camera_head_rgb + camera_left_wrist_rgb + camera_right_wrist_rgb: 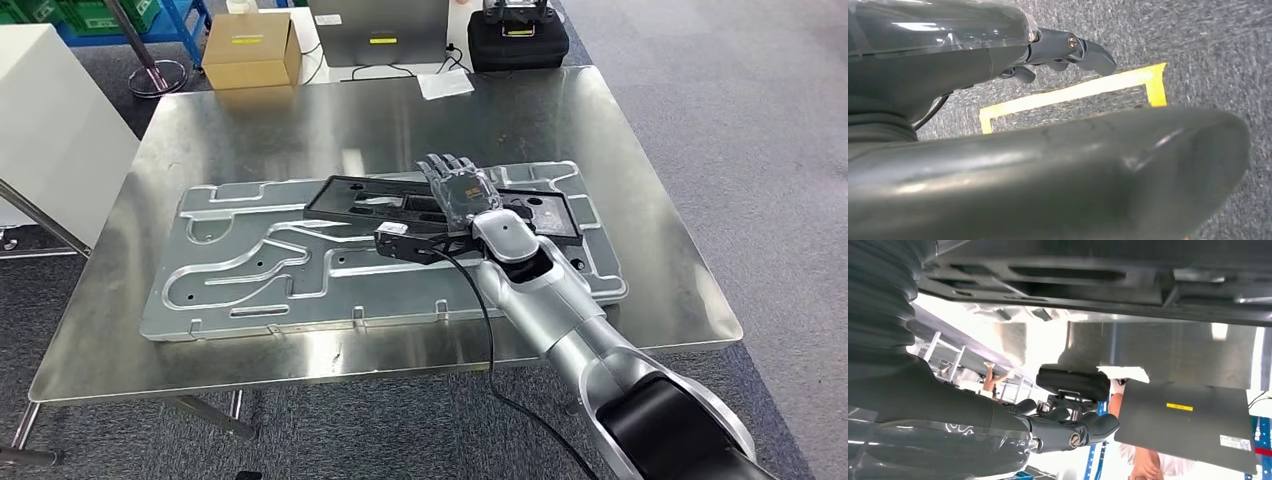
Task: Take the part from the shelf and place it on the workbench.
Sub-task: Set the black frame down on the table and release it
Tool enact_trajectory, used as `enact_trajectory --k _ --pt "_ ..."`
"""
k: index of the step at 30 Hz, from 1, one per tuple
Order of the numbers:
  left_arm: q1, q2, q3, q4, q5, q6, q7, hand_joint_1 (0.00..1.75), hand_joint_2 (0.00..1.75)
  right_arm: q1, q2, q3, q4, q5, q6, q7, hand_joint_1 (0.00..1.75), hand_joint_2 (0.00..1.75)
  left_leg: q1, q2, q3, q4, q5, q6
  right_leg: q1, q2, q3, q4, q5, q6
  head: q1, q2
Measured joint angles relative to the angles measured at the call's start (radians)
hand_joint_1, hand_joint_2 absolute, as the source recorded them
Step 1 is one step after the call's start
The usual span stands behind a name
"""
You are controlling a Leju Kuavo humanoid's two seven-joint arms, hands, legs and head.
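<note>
A flat black part [360,200] with cut-out openings lies across a large stamped silver panel [250,270] on the steel workbench [300,120]. My right hand [460,185] is stretched out flat over the black part's right half, fingers straight and gripping nothing. I cannot tell whether it touches the part. In the right wrist view the same hand [1063,432] shows its fingers extended and empty, with the black part [1073,280] close beside them. My left hand [1058,50] hangs over the carpet, fingers loosely extended and holding nothing.
At the back of the bench stand a cardboard box [250,50], a grey case [380,30], a black bag [517,40] and a sheet of paper [445,83]. A white cabinet [50,130] stands to the left. Yellow tape [1073,92] marks the floor. A person [1148,465] stands beyond the bench.
</note>
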Motion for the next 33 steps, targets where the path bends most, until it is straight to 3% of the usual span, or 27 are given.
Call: enact_trajectory --k 3,4,8,9,11,13,14,15,16,17,19,21,23,24,25,27,28,29,30,31,32,33 --pt "-0.003 0.002 0.001 0.000 0.000 -0.006 -0.002 0.00 0.00 -0.001 -0.002 -0.003 -0.002 0.000 0.000 0.000 0.00 1.75 0.001 -0.001 0.113 -0.185 0.064 0.005 0.000 0.001 -0.017 0.017 0.007 0.009 0.000 0.000" --pt "-0.004 0.002 0.001 0.000 0.000 -0.009 -0.003 0.00 0.00 -0.002 -0.004 -0.004 -0.003 0.000 0.000 0.000 0.00 1.75 -0.001 -0.002 0.134 -0.226 0.075 0.011 0.001 0.002 -0.022 0.020 0.010 0.015 0.000 0.000" --pt "-0.004 0.002 0.002 0.000 0.001 -0.015 -0.005 0.00 0.00 -0.002 -0.008 -0.005 -0.006 -0.001 0.000 -0.001 0.00 1.75 -0.004 -0.002 0.128 -0.243 0.101 0.039 0.001 0.004 -0.032 0.021 0.021 0.043 0.002 0.000" --pt "-0.005 0.001 0.002 0.000 0.001 -0.015 -0.005 0.00 0.00 -0.002 -0.011 -0.005 -0.006 -0.002 -0.001 -0.002 0.00 1.75 -0.003 0.000 0.121 -0.246 0.111 0.048 -0.001 0.004 -0.040 0.036 0.001 0.048 0.002 0.000" --pt "-0.006 0.001 0.002 0.000 0.002 -0.015 -0.005 0.00 0.00 -0.002 -0.015 -0.006 -0.006 -0.002 -0.001 -0.002 0.00 1.75 -0.001 0.003 0.101 -0.248 0.131 0.060 -0.005 0.004 -0.073 0.126 -0.085 0.057 0.003 0.000" --pt "-0.006 0.001 0.002 0.000 0.003 -0.015 -0.005 0.00 0.00 0.001 -0.019 -0.007 -0.006 -0.002 -0.001 -0.002 0.00 1.75 -0.002 0.004 0.076 -0.248 0.148 0.063 -0.006 0.004 -0.106 0.253 -0.163 0.064 0.003 0.000" --pt "-0.006 0.001 0.002 0.000 0.003 -0.015 -0.005 0.00 0.00 0.003 -0.020 -0.007 -0.006 -0.002 -0.001 -0.002 0.00 1.75 -0.002 0.004 0.064 -0.247 0.157 0.062 -0.006 0.003 -0.107 0.291 -0.174 0.065 0.003 0.000" --pt "-0.006 0.001 0.002 0.000 0.004 -0.016 -0.005 0.00 0.00 0.005 -0.021 -0.007 -0.006 -0.002 -0.002 -0.002 0.00 1.75 -0.002 0.005 0.052 -0.247 0.166 0.061 -0.005 0.003 -0.093 0.297 -0.166 0.064 0.003 0.000" --pt "-0.006 0.001 0.002 0.000 0.005 -0.016 -0.006 0.00 0.00 0.006 -0.022 -0.007 -0.006 -0.002 -0.002 -0.003 0.00 1.75 -0.003 0.005 0.041 -0.246 0.174 0.059 -0.005 0.003 -0.059 0.266 -0.143 0.062 0.003 0.000" --pt "-0.006 0.000 0.002 0.000 0.005 -0.017 -0.006 0.00 0.00 0.006 -0.023 -0.007 -0.007 -0.002 -0.004 -0.003 0.00 1.75 -0.003 0.004 0.033 -0.246 0.182 0.057 -0.004 0.004 -0.009 0.204 -0.121 0.058 0.003 0.000" --pt "-0.006 -0.001 0.002 0.000 0.006 -0.018 -0.006 0.00 0.00 0.004 -0.023 -0.009 -0.011 -0.003 -0.009 -0.004 0.00 1.75 -0.005 0.004 0.021 -0.247 0.196 0.047 0.001 0.004 0.088 0.065 -0.109 0.046 0.002 0.000" --pt "-0.006 -0.002 0.002 0.000 0.007 -0.019 -0.007 0.00 0.00 0.002 -0.023 -0.012 -0.014 -0.003 -0.015 -0.003 0.00 1.75 -0.005 0.004 0.018 -0.252 0.213 0.035 0.008 0.005 0.121 0.004 -0.113 0.035 0.005 0.000" --pt "-0.006 -0.002 0.003 0.000 0.007 -0.019 -0.007 0.00 0.00 0.003 -0.024 -0.013 -0.015 -0.002 -0.019 -0.002 0.00 1.75 -0.004 0.002 0.016 -0.259 0.225 0.023 0.006 0.003 0.113 -0.005 -0.096 0.022 0.008 0.000" --pt "-0.005 -0.002 0.004 0.000 0.007 -0.019 -0.007 0.00 0.00 0.003 -0.024 -0.014 -0.015 -0.001 -0.019 -0.001 0.00 1.75 -0.004 0.002 0.009 -0.250 0.210 0.018 0.004 0.001 0.106 -0.010 -0.084 0.013 0.008 0.000" --pt "-0.005 -0.001 0.006 0.000 0.007 -0.019 -0.007 0.00 0.00 0.004 -0.023 -0.014 -0.015 0.000 -0.021 0.000 0.00 1.75 -0.004 0.001 -0.002 -0.222 0.175 0.014 0.001 -0.001 0.097 -0.016 -0.071 0.005 0.007 0.000" --pt "-0.006 -0.001 0.008 0.000 0.007 -0.019 -0.006 0.00 0.00 0.006 -0.023 -0.014 -0.014 0.004 -0.023 0.003 0.00 1.75 -0.002 0.002 -0.033 -0.111 0.070 0.007 0.000 -0.002 0.071 -0.019 -0.046 -0.005 0.004 0.000" --pt "-0.006 -0.002 0.010 0.000 0.008 -0.019 -0.006 0.00 0.00 0.007 -0.023 -0.014 -0.014 0.007 -0.023 0.005 0.00 1.75 -0.002 0.002 -0.045 -0.046 0.031 0.004 0.001 -0.003 0.057 -0.018 -0.035 -0.005 0.004 0.000" --pt "-0.006 -0.002 0.011 0.000 0.008 -0.020 -0.006 0.00 0.00 0.009 -0.023 -0.014 -0.013 0.009 -0.024 0.007 0.00 1.75 -0.002 0.002 -0.048 0.004 0.018 0.002 0.002 -0.003 0.042 -0.017 -0.024 -0.004 0.004 0.000" --pt "-0.007 -0.002 0.013 0.000 0.008 -0.021 -0.006 0.00 0.00 0.010 -0.023 -0.014 -0.012 0.012 -0.024 0.008 0.00 1.75 -0.002 0.002 -0.038 0.029 0.027 0.001 0.002 -0.003 0.025 -0.015 -0.013 -0.002 0.004 0.000" --pt "-0.007 -0.002 0.014 0.000 0.008 -0.023 -0.006 0.00 0.00 0.011 -0.023 -0.014 -0.010 0.014 -0.024 0.009 0.00 1.75 -0.002 0.002 -0.011 0.017 0.053 0.001 0.002 -0.003 0.010 -0.012 -0.002 0.000 0.004 0.000" --pt "-0.008 -0.002 0.015 0.000 0.008 -0.024 -0.006 0.00 0.00 0.012 -0.023 -0.014 -0.010 0.015 -0.025 0.010 0.00 1.75 -0.002 0.002 0.033 -0.028 0.079 0.003 0.002 -0.003 -0.005 -0.007 0.007 0.003 0.004 0.000" --pt "-0.009 -0.001 0.016 0.000 0.009 -0.025 -0.006 0.00 0.00 0.011 -0.023 -0.014 -0.009 0.015 -0.025 0.010 0.00 1.75 -0.002 0.002 0.087 -0.097 0.085 0.006 0.003 -0.002 -0.018 -0.002 0.015 0.007 0.004 0.000"
